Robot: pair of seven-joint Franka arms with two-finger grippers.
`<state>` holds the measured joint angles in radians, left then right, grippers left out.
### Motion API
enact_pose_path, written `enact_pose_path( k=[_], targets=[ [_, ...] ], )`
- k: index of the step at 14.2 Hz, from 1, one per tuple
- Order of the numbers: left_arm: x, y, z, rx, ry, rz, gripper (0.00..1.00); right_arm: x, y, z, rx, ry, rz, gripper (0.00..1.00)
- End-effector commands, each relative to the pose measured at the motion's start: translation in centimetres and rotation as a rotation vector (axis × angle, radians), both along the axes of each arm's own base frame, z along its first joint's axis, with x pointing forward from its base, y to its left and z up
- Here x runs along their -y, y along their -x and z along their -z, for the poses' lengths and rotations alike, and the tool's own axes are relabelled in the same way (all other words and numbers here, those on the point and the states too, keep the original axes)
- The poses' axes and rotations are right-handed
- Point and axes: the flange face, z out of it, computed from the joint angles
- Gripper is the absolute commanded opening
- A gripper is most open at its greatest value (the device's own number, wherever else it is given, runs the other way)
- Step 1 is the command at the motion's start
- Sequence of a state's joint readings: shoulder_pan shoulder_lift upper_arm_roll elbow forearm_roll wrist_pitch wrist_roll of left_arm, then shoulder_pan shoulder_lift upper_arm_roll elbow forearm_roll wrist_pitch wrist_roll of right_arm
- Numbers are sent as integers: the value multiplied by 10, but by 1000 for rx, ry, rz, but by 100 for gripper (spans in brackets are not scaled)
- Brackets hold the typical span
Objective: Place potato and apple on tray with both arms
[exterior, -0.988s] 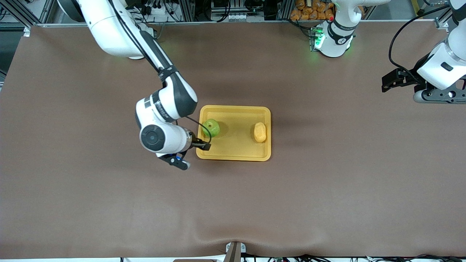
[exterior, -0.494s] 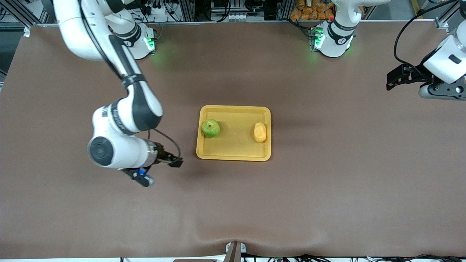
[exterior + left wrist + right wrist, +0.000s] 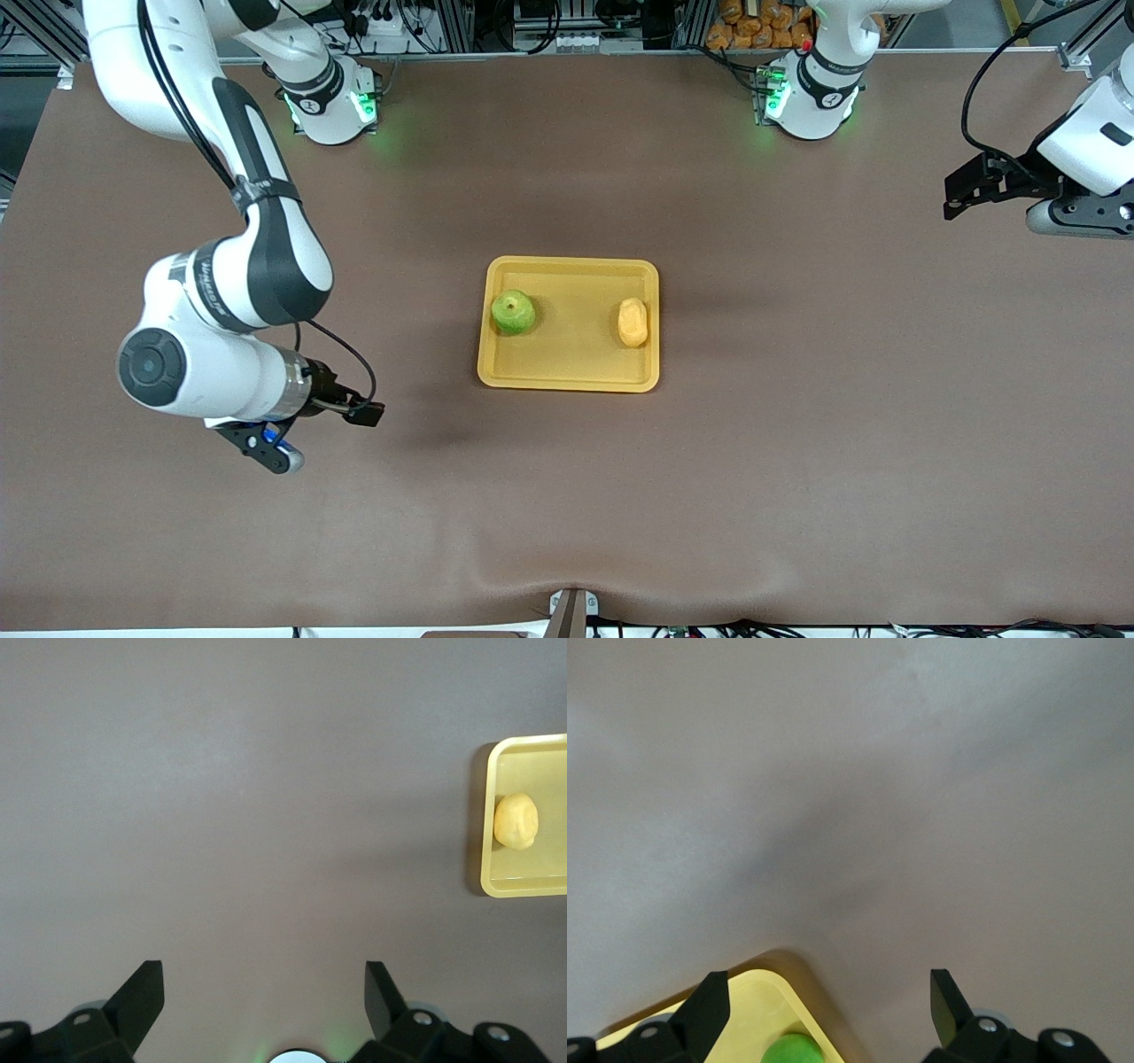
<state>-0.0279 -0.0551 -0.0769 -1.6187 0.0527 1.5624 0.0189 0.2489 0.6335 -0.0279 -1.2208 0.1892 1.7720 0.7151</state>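
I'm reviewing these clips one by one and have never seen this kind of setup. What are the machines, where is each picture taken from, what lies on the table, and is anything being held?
Two white robot arms stand at a brown table. The wide picture looks down from across the table; the other two come from cameras on each arm's wrist. A yellow tray holds a green apple and a potato, apart from each other. The right gripper is over bare table toward its end, and the left gripper over its end. Both have open jaws and hold nothing.
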Motion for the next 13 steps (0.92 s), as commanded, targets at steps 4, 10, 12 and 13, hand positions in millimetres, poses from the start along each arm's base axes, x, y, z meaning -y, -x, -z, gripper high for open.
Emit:
enact_pose_path(
  k=[4, 10, 12, 13],
  targets=[
    [5, 0, -8, 13, 14, 10, 100, 50, 7, -59, 26, -25, 3, 100],
    [-1, 1, -5, -7, 8, 20, 100, 71, 33, -124, 58, -1, -173, 100],
    [-1, 3, -3, -26, 6, 34, 100, 76, 47, -147, 56, 35, -252, 100],
    [-1, 4, -2, -38, 10, 43, 100, 78, 55, -159, 57, 49, -301, 100]
  ],
)
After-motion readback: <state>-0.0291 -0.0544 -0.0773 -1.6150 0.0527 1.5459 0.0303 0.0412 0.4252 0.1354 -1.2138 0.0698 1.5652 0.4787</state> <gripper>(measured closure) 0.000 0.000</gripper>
